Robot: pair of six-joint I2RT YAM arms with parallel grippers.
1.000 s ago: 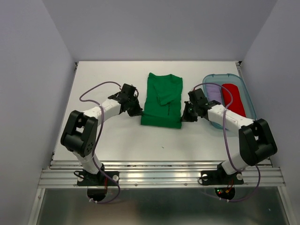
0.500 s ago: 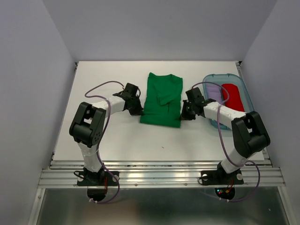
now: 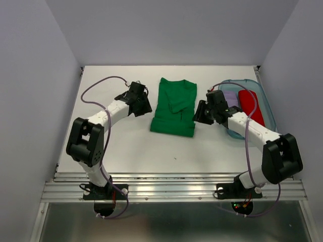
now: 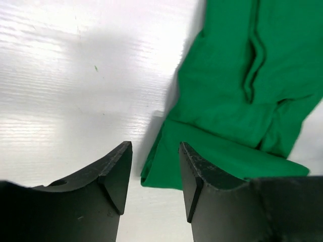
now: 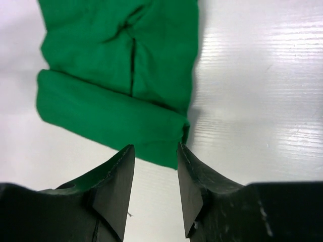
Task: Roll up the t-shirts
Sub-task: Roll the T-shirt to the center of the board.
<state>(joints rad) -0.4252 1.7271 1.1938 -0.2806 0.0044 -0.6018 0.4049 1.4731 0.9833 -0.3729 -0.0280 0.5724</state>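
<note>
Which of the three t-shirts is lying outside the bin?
The bright green cloth t-shirt, lying on the white table; the red t-shirt and pale lilac t-shirt lie inside the clear plastic bin.

From the left claw (image 4: pixel 155 164), we lose the green t-shirt (image 4: pixel 237 91) past the top and right edges of the picture, beyond the claw. Its near corner hides behind the finger on the picture's right. Ahead of the right claw (image 5: pixel 155 161), the same shirt runs off the top edge. In the overhead view, the right arm covers part of the lilac t-shirt (image 3: pixel 230 96) and the bin (image 3: pixel 242 80) beside that claw.
</note>
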